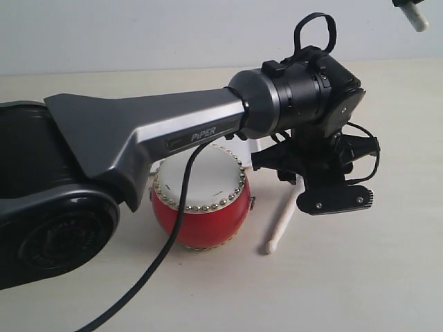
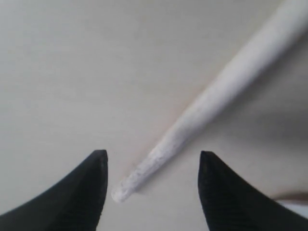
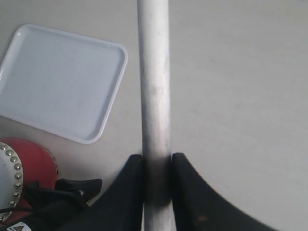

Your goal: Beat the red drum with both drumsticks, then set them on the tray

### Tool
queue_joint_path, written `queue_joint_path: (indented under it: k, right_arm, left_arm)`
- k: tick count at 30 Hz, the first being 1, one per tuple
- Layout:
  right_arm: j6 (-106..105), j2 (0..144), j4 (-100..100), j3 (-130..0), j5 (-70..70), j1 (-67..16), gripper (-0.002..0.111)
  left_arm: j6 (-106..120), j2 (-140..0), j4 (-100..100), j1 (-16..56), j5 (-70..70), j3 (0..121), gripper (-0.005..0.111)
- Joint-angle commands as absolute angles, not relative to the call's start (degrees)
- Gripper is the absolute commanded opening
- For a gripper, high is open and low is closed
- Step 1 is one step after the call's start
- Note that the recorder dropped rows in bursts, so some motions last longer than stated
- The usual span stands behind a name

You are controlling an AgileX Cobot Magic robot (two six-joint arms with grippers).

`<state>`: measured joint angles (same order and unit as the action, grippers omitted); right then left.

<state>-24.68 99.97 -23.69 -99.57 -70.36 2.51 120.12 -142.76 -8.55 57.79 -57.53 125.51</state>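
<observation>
Hovering over the table (image 1: 360, 277), left gripper (image 2: 152, 155) has its claw wide: 2 black fingertips (image 2: 91, 192) well apart, nothing pinched. The loose drumstick (image 2: 226, 82) lies flat on the table and runs diagonally through the gap between those fingertips, touching neither; 1 end sits just beside 1 fingertip. In the exterior view the same stick lies right of the red drum (image 1: 201, 207), with its rounded tip toward the camera, near the drum's base but apart from it. Its other end is hidden behind the left gripper. Red drum stands upright on the table, cream skin up, studs round the rim, partly hidden behind the left arm (image 1: 152, 131). A black cable (image 1: 173, 228) crosses in front of it. Right gripper (image 3: 156, 161) has its claw narrow, clamped on the held drumstick (image 3: 154, 72), both fingers against the shaft, stick up off the table. Exterior view catches only that gripper's edge in the top right corner, a white stick end poking out. Tray (image 3: 62, 82) lies flat on the table near the drum, small gap between them; both sticks are off it.
</observation>
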Motion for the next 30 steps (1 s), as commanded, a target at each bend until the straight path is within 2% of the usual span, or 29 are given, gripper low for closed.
queue_joint_path:
  k: [1,30]
  right_arm:
    - [-24.92,99.08,-23.99,-99.27,-69.96,2.62,0.0]
    - [-24.81,98.97,-25.14,-99.27,-69.96,2.62,0.0]
  left_arm:
    - [120.14,-142.97,-5.84,57.88,-56.88,125.44,0.055]
    - [119.53,-143.92,-5.57,57.88,-57.48,125.44,0.055]
